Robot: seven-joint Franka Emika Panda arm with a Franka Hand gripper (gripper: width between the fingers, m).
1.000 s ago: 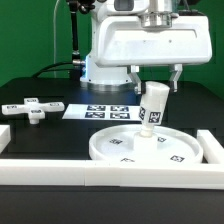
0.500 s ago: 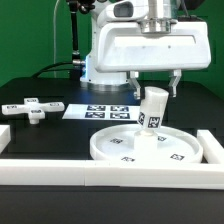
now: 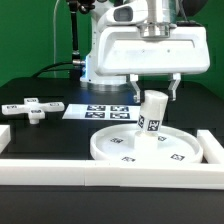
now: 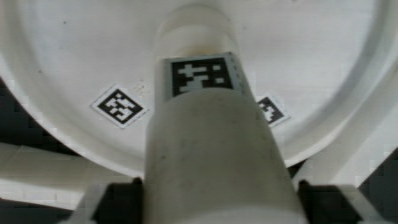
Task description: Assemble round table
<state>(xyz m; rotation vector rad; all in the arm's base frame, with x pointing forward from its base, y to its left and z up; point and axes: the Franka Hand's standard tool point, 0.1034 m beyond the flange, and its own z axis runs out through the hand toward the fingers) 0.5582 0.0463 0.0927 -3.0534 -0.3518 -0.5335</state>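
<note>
Seen from the exterior view, the arm's two-finger gripper [image 3: 155,88] has sunk a little toward the large rimmed white plastic disc [image 3: 110,152] over the last second. The short thick white cylinder leg [image 3: 152,112], leaning on the disc's middle, sits lower too; I'd guess it is settling into its seat. The jaws are partly closed either side of the leg, gripping it. I count one disc, one leg, one small white cross-shaped foot [image 3: 31,108] well off the disc toward the exterior view's left, and one marker board [image 3: 100,110] just beyond the disc.

In the wrist view the leg runs down to the disc's centre. A square tag [image 4: 199,76] shows on the leg, two more on the disc.
</note>
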